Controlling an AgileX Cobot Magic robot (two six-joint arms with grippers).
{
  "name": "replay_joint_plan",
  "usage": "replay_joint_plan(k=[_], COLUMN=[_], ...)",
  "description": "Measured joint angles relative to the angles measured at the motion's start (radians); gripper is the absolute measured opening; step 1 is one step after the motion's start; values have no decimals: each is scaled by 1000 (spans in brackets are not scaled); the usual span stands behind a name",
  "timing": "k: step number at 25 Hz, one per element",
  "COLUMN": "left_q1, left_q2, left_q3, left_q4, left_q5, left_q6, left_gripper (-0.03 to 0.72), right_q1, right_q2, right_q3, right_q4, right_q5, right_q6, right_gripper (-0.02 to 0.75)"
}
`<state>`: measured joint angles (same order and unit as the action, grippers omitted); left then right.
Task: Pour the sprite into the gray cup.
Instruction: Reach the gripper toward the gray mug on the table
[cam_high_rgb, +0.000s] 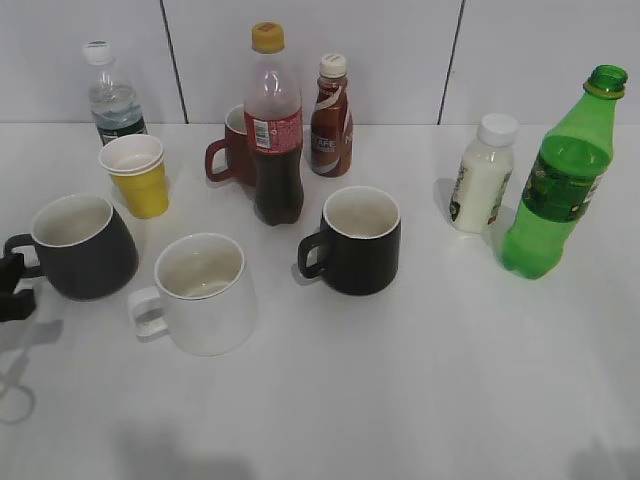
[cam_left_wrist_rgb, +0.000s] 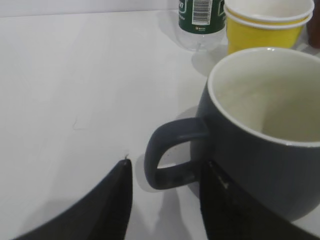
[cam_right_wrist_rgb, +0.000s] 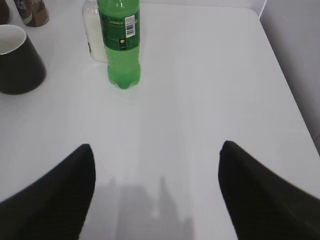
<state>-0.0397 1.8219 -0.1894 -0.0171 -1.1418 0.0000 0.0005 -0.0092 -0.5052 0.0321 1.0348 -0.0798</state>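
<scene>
The sprite (cam_high_rgb: 556, 190) is a tall green bottle standing at the right of the table with its cap on; it also shows in the right wrist view (cam_right_wrist_rgb: 120, 50). The gray cup (cam_high_rgb: 85, 248) stands at the far left, cream-white inside and empty, and fills the left wrist view (cam_left_wrist_rgb: 260, 150). My left gripper (cam_left_wrist_rgb: 165, 167) is open with its fingers on either side of the cup's loop handle (cam_left_wrist_rgb: 170, 155); the right finger is close against the handle and cup wall, the left finger stands apart. It shows at the exterior view's left edge (cam_high_rgb: 12, 285). My right gripper (cam_right_wrist_rgb: 156, 146) is open and empty, well short of the sprite.
A white mug (cam_high_rgb: 203, 292) and a black mug (cam_high_rgb: 357, 240) stand in the middle. Behind them are a cola bottle (cam_high_rgb: 274, 130), a red mug (cam_high_rgb: 234, 150), a brown coffee bottle (cam_high_rgb: 331, 118), stacked yellow cups (cam_high_rgb: 138, 175) and a water bottle (cam_high_rgb: 112, 100). A white milk bottle (cam_high_rgb: 481, 175) stands beside the sprite.
</scene>
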Motion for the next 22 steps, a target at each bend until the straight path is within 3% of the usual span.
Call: replay_joint_plan(k=[12,22], left_q1=[0,0], left_q2=[203,214], left_q3=[-83,-109], left_q4=[4,2], left_q5=[-62,-66], left_q6=[0,-26], left_gripper=[339,299], right_q1=[0,0], right_q2=[0,0], right_q3=[0,0], right_q4=[0,0], right_q5=[0,0], right_q6=[0,0], right_gripper=[573,573])
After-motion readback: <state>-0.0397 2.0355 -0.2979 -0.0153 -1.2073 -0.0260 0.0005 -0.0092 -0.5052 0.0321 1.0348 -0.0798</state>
